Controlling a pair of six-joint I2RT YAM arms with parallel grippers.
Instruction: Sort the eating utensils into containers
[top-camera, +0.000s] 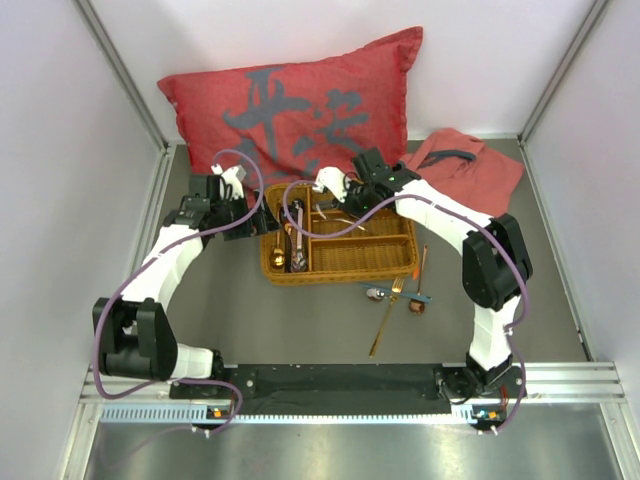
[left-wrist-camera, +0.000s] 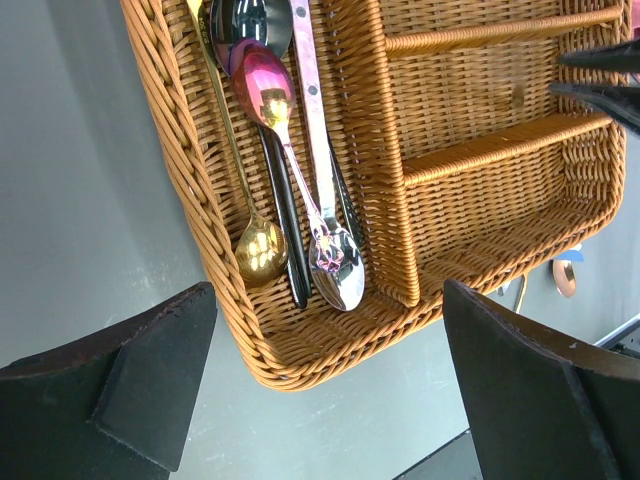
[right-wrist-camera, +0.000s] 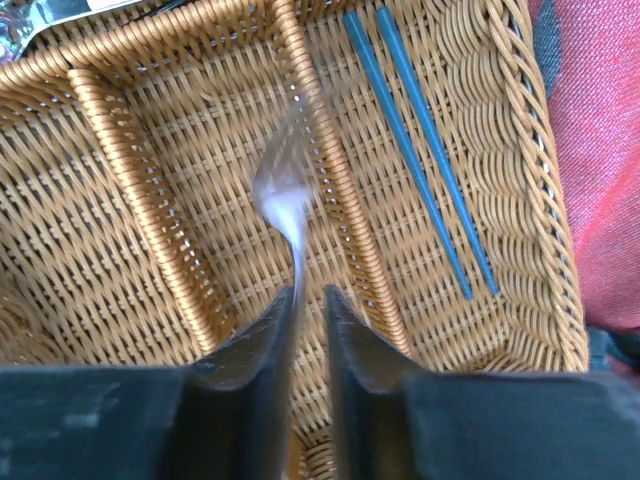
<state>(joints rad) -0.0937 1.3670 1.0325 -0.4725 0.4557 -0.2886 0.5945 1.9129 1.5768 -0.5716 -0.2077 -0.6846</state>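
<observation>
The tan wicker tray (top-camera: 340, 277) lies mid-table. Its long compartment (left-wrist-camera: 215, 215) holds a gold spoon (left-wrist-camera: 260, 250), a pink-tinted spoon (left-wrist-camera: 262, 85), a silver spoon (left-wrist-camera: 338, 278) and a black utensil (left-wrist-camera: 287, 235). My left gripper (top-camera: 240, 205) (left-wrist-camera: 325, 300) is wide open and empty above the tray's corner. My right gripper (top-camera: 335, 192) (right-wrist-camera: 310, 300) hovers over the short compartments, jaws slightly apart. A blurred silver fork (right-wrist-camera: 283, 195) hangs beside its left finger. Two blue chopsticks (right-wrist-camera: 425, 140) lie in the end compartment.
Loose utensils lie on the table in front of the tray: a gold fork (top-camera: 385, 315), a spoon (top-camera: 377, 294), a blue-handled piece (top-camera: 410, 296) and a copper piece (top-camera: 423, 265). A red cushion (top-camera: 300, 110) and a red cloth (top-camera: 465, 165) sit behind the tray.
</observation>
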